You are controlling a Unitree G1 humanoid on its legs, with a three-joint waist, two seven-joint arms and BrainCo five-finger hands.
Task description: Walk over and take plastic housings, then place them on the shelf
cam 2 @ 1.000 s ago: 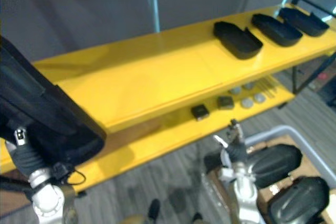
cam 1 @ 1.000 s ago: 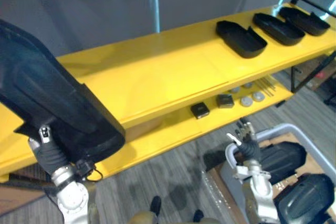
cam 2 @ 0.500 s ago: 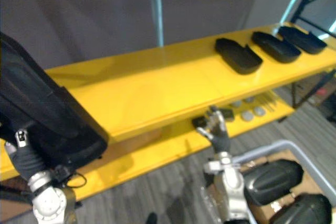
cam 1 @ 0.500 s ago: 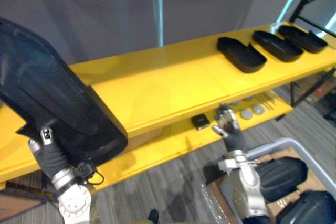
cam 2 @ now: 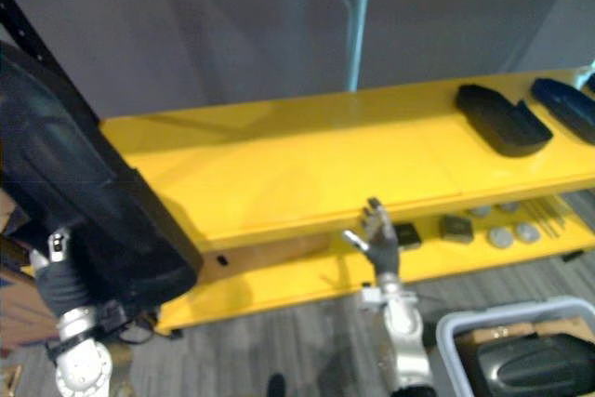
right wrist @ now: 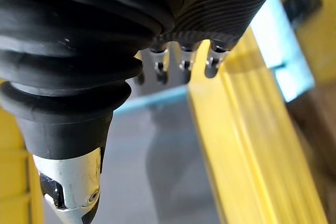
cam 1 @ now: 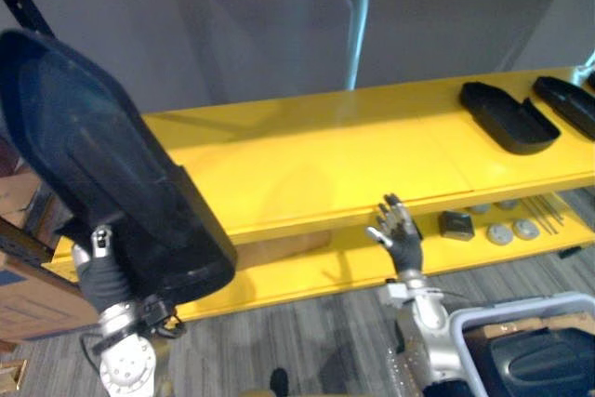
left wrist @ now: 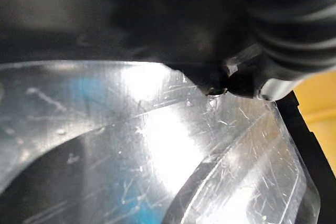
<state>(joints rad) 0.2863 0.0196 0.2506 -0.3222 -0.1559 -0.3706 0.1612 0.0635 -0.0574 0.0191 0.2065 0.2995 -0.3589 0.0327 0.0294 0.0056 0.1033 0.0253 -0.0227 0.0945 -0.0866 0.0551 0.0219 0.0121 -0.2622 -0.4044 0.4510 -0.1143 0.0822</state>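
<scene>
I carry a large black plastic housing (cam 1: 102, 165) at the left of the frame. It is a long rounded shell, matte outside with raised ridges. In the left wrist view its inside (left wrist: 157, 150) is glossy and finely scratched. My left hand (cam 1: 99, 269) sits under its lower end. My fingers are hidden behind it, so I cannot tell how they grip.

My right hand (cam 1: 398, 232) is raised at lower centre in front of the yellow shelf (cam 1: 307, 165), fingers (right wrist: 184, 62) straight and apart, holding nothing.

Three more black housings (cam 1: 509, 118) lie on the top board at the right edge. On the lower board there is a small dark block (cam 1: 456, 224) beside grey discs (cam 1: 503, 233). At lower right a grey bin (cam 1: 521, 311) holds another black housing (cam 1: 544, 360). Any print is too small to read.
</scene>
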